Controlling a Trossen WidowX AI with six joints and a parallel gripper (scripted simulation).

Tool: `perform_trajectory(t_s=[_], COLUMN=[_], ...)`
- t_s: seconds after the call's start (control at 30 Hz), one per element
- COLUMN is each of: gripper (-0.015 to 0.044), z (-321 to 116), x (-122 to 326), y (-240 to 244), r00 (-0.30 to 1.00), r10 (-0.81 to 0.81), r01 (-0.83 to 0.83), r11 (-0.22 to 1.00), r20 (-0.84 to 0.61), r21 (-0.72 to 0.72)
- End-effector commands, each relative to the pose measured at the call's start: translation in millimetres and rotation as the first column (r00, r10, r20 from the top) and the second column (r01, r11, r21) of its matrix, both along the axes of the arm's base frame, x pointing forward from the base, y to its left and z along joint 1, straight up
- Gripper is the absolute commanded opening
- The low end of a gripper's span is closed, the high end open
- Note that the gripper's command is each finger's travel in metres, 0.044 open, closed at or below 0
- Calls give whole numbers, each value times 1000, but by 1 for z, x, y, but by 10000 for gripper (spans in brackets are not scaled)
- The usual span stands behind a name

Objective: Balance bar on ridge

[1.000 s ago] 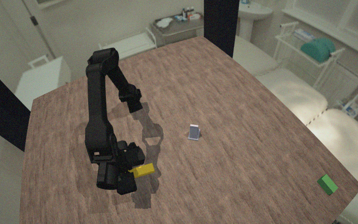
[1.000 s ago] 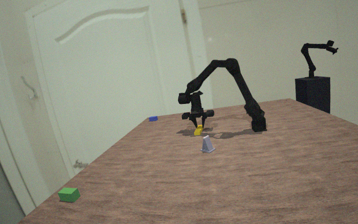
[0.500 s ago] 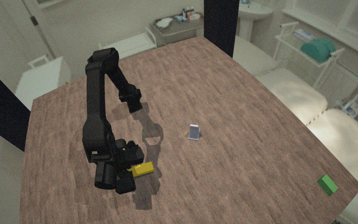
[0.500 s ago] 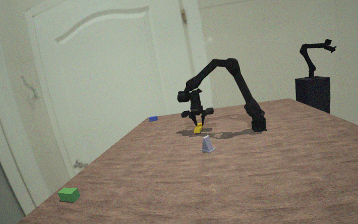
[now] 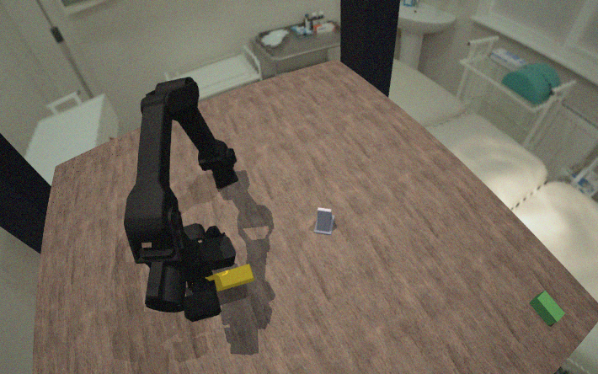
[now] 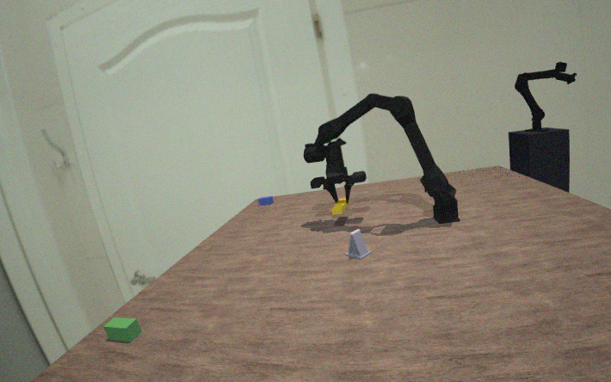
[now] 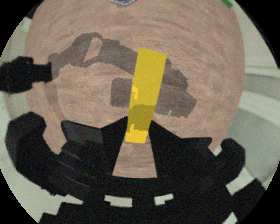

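The yellow bar (image 5: 235,277) (image 6: 338,207) (image 7: 150,75) is held off the table, with its shadow on the wood below it. My gripper (image 6: 341,201) (image 7: 138,120) is shut on the bar near one end, and most of the bar's length sticks out beyond the fingers. In the top view the gripper body hides the fingertips. The grey ridge (image 5: 324,220) (image 6: 357,244) stands upright on the table, apart from the bar, with nothing on its narrow top. Only its edge shows at the top of the wrist view. Whether the bar is exactly level is hard to tell.
A green block (image 5: 547,307) (image 6: 122,329) lies near a table corner, on the far side of the ridge from my gripper. A blue block (image 6: 265,200) lies by the far left table edge in the exterior view. Another arm stands on a dark pedestal (image 6: 538,157) beyond the table.
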State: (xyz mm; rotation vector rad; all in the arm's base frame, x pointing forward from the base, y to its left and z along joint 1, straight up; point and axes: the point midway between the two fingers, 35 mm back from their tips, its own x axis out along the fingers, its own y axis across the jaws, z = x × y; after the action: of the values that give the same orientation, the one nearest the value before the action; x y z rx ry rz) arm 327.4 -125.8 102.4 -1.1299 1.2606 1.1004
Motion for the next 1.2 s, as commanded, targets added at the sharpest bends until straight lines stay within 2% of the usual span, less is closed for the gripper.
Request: perform_trajectory(t_s=[0.0,0.7,1.17], gripper=[0,0,0], z=[14,62,62], x=[2,-5,3], y=[0,3,56], r00=[1000,1000,982], r10=[2,5,186], r01=[-2,-5,-186], r11=[1000,1000,982], r20=[18,18,17], r21=[-5,-3,-4])
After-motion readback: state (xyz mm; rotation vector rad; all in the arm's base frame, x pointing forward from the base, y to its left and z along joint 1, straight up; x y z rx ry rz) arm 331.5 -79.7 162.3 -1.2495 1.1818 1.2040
